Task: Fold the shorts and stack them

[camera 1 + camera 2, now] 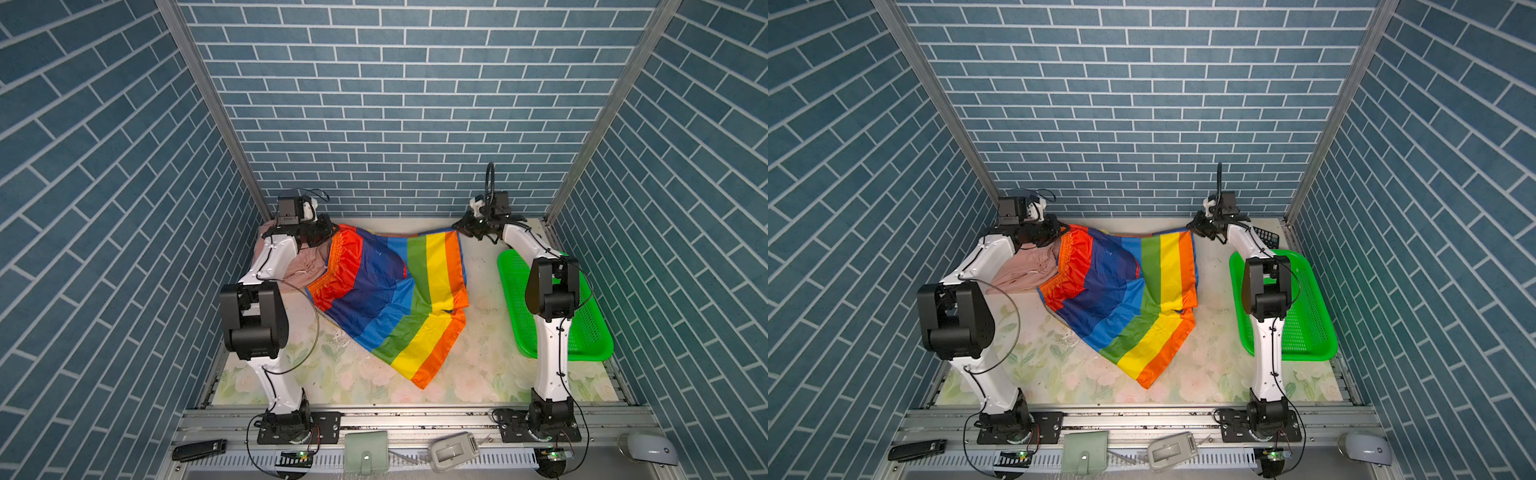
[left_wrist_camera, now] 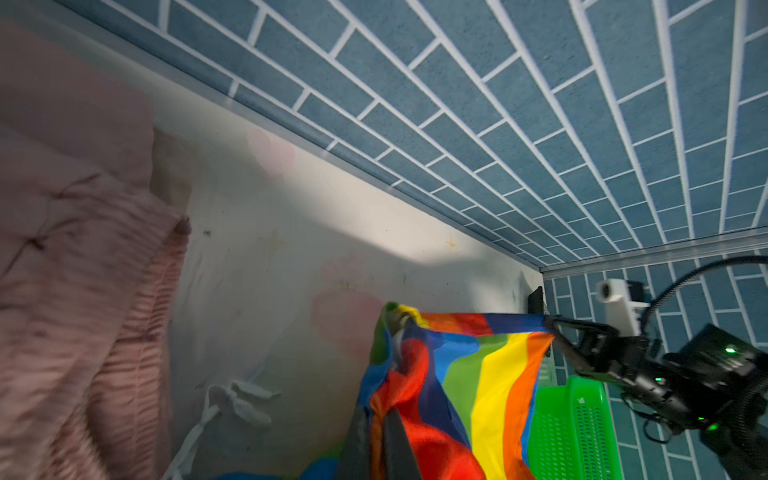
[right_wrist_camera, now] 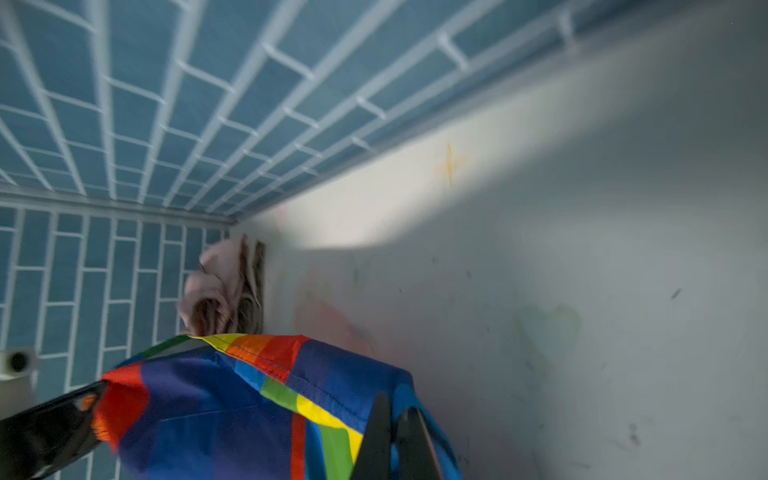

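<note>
Two ends of rainbow shorts [image 1: 395, 299] pinched, left claw [image 1: 331, 232], right claw [image 1: 457, 225]

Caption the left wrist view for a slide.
The rainbow shorts pinched by the left gripper and right gripper; pink shorts and green basket nearby.

Middle of tabletop [image 1: 353, 378]: striped shorts [image 1: 386, 299] spread out, far edge lifted and pinched between left hand [image 1: 328, 232] at back left and right hand [image 1: 459, 226] at back right. One leg trails toward front. Back left: plain shorts [image 1: 301, 266], partly under striped pair's waistband. Right side: mesh basket [image 1: 590, 332], apart from cloth, beneath right arm.
</note>
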Controlling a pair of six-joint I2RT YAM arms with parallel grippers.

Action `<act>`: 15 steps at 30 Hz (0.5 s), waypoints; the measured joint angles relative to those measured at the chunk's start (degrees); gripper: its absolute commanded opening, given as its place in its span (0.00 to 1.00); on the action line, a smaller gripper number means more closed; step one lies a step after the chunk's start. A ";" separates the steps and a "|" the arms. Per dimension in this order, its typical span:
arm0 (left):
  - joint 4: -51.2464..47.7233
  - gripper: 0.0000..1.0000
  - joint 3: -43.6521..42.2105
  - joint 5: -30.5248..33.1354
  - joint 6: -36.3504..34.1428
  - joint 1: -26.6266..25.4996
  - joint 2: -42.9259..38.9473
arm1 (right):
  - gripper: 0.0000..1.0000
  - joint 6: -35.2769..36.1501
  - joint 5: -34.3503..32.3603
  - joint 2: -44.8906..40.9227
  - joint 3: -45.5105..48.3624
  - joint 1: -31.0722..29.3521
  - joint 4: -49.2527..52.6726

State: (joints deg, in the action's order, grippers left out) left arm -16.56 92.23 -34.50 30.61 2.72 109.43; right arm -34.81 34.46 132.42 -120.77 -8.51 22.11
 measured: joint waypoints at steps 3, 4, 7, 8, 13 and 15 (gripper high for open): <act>3.04 0.01 6.05 -1.51 2.93 -0.37 5.22 | 0.00 -0.76 1.44 0.50 -9.53 4.20 1.07; 4.15 0.02 7.87 -2.32 3.89 -0.66 6.69 | 0.00 -1.14 2.64 0.66 -12.02 5.22 1.57; 8.22 0.05 14.10 -3.39 7.54 -2.32 11.56 | 0.00 -2.10 4.61 1.09 -17.84 7.13 2.12; 9.60 0.05 16.74 -3.93 8.70 -2.67 13.62 | 0.00 -2.43 5.35 1.18 -18.86 7.58 2.08; 12.83 0.13 27.41 -4.72 12.00 -3.26 22.67 | 0.00 -2.51 8.17 -0.61 -13.86 8.17 0.28; 13.25 0.17 29.53 -4.83 13.16 -3.21 25.33 | 0.00 -2.69 8.74 -3.61 -6.29 7.98 -0.76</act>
State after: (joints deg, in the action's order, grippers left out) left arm -3.31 121.75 -39.33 43.77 -0.49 134.76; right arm -37.50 43.20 128.81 -127.07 -0.54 21.34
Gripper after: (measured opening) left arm 0.141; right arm 0.056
